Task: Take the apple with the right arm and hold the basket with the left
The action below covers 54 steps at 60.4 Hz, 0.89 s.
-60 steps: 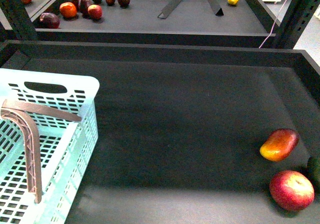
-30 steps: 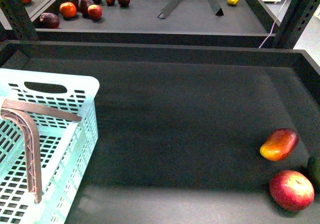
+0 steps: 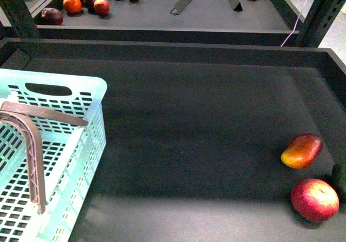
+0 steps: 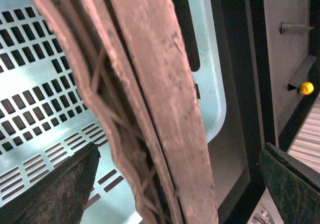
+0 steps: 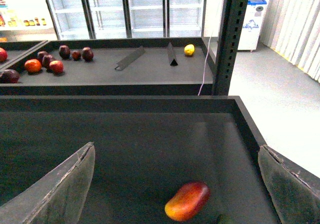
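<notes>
Item: round deep-red apple [image 3: 315, 200] with pale speckles, stem dimple up. It rests on the black walled table [image 3: 189, 123] at the near right corner, just beside a dark green oval fruit [image 3: 340, 180] and a little nearer the robot than an oblong red-and-yellow mango-like fruit [image 3: 301, 151]. Item: large pale aqua slotted plastic basket [image 3: 65, 81], standing at the near left corner, well apart from the apple. Left claw [image 4: 180, 146]: dark pads spread wide at the edges of its wrist view, with the basket's own brown curved handle between them, over the basket's interior; no grip on wall or rim is visible. Right claw [image 5: 176, 146]: pads wide apart, nothing between them, raised above the table's right half, absent from the front view. Key relation: the right wrist view shows the mango-like fruit ahead but not the apple, so the apple likely lies beneath or behind that claw, toward the robot. Being round, it offers no long axis to match. The right arm is plainly the nearer.
</notes>
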Each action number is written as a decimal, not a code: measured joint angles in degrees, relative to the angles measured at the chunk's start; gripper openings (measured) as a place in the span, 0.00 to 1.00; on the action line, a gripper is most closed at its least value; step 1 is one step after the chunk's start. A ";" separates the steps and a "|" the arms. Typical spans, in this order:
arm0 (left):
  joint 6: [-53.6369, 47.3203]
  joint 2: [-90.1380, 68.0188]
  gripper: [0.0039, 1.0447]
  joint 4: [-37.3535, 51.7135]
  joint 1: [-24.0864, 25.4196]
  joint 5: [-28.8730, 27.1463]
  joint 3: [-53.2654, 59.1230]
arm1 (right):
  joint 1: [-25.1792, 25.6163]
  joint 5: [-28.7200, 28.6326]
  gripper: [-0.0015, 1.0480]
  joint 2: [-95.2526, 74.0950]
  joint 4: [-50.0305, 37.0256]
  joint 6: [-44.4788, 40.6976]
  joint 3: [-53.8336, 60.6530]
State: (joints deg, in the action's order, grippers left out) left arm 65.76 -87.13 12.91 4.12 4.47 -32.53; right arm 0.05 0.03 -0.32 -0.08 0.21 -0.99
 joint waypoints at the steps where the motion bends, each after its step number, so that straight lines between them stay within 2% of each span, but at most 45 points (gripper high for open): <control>1: 0.15 -0.15 0.93 -0.28 0.00 -0.26 -0.22 | 0.00 0.00 0.92 0.00 0.00 0.00 0.00; 4: 0.22 -0.81 0.90 -1.25 0.00 -1.40 -1.09 | 0.00 0.00 0.92 0.00 0.00 0.00 0.00; 8: 0.35 -1.36 0.80 -2.49 0.00 -1.68 -2.05 | 0.00 0.00 0.92 0.00 0.00 0.00 0.00; 11: 0.35 -1.75 0.68 -3.30 -0.07 -2.01 -2.82 | 0.00 0.00 0.92 0.00 -0.02 0.00 0.00; 16: 0.28 -2.36 0.56 -4.24 -0.31 -3.02 -3.39 | 0.00 0.00 0.92 0.00 0.00 0.00 0.00; 26: 2.67 -4.46 0.20 -6.56 -1.46 -4.00 -5.55 | 0.00 0.00 0.92 0.00 -0.02 0.00 0.00; 30: 4.28 -4.26 0.16 -6.67 -1.62 -3.06 -5.53 | 0.00 0.00 0.92 0.00 0.00 0.00 0.00; 37: 3.10 -2.21 0.16 -8.66 -2.75 -3.04 -5.42 | 0.00 0.00 0.92 0.00 0.00 0.00 0.00; 54: -5.86 11.37 0.16 -14.67 -6.82 0.07 -3.69 | 0.00 0.00 0.92 0.00 0.00 0.00 0.00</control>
State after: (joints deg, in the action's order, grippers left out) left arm 59.90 -75.77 -1.76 -2.70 4.54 -36.23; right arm 0.05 0.03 -0.32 -0.08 0.21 -0.99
